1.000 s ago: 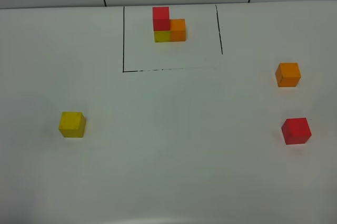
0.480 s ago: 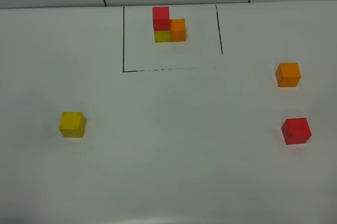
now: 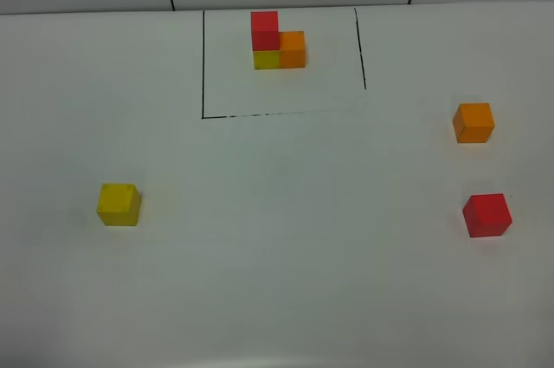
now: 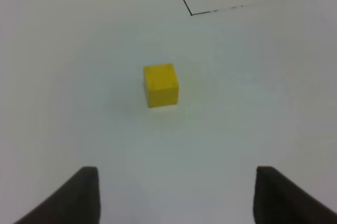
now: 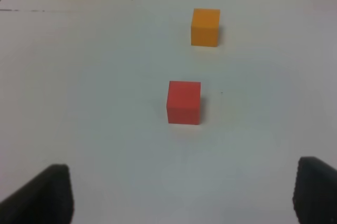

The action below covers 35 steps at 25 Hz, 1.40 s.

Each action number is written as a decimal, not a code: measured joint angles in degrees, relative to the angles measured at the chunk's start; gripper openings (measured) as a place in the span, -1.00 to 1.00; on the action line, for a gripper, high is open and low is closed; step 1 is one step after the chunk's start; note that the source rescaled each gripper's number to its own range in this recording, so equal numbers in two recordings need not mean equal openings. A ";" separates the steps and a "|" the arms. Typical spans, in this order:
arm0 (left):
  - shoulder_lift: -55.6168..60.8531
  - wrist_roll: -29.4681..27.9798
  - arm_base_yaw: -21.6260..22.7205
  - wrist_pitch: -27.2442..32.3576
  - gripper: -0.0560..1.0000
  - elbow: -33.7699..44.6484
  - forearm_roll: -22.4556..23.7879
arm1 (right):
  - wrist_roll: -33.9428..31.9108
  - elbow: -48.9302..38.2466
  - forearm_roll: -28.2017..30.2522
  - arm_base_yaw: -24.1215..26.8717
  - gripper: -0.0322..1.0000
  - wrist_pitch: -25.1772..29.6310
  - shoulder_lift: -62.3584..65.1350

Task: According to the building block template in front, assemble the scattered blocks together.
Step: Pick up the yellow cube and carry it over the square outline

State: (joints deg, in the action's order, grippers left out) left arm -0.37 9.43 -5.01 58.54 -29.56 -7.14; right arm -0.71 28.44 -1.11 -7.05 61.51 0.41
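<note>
Tabletop [image 3: 286, 281], white and matte, carries everything. Close to its far edge, about midway along, stands the building block template [image 3: 277, 43]: a red cube stacked on a yellow one, an orange cube touching the yellow one's right side, all inside a thin black drawn outline [image 3: 203, 65] whose near line fades toward its right end. Toward the left edge rests the small matte yellow cube [image 3: 118, 204], alone, well apart from the template. Near the right edge lie the small matte orange cube [image 3: 473, 122] and the small matte red cube [image 3: 486, 215], near each other but not touching, the red one closer to the near edge. All three loose cubes sit flat on the surface. Of the left gripper [image 4: 177, 195], its wrist view shows only two dark fingertips [image 4: 84, 195], spread wide with nothing between them; the yellow cube lies ahead of the gap, untouched. The right gripper [image 5: 185, 190] has its tips at opposite sides of its wrist view, jaws wide apart and empty; the red cube lies ahead of the gap, with the orange cube beyond it.
</note>
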 joint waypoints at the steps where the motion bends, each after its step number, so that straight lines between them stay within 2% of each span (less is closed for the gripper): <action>1: -0.59 -0.01 0.00 -1.24 0.14 -0.21 0.26 | 0.00 0.00 0.00 0.00 0.43 0.00 0.00; 5: -6.49 -0.01 0.00 -6.01 0.86 -1.26 1.61 | 0.00 0.00 0.00 0.00 0.43 0.00 0.00; 7: -12.44 -0.01 0.00 -8.09 0.98 -2.48 1.73 | 0.00 0.00 0.00 0.00 0.43 0.00 0.00; 20: -58.09 0.01 0.00 -9.90 0.94 -19.83 1.68 | 0.00 0.00 0.00 0.00 0.43 0.00 0.00; 26: -71.75 -0.27 -0.50 -12.00 0.86 -20.54 2.26 | 0.00 0.00 0.00 0.00 0.43 0.00 0.00; 31: -79.24 -6.15 -2.07 -14.82 0.83 -20.54 5.29 | 0.00 0.00 0.00 0.00 0.43 0.00 0.00; 35: -85.00 -8.14 -4.14 -17.55 0.83 -20.54 7.57 | 0.00 0.00 0.00 0.00 0.43 0.00 0.00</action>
State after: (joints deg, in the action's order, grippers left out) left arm -85.36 1.29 -9.14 40.99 -50.10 0.43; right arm -0.71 28.44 -1.11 -7.05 61.51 0.41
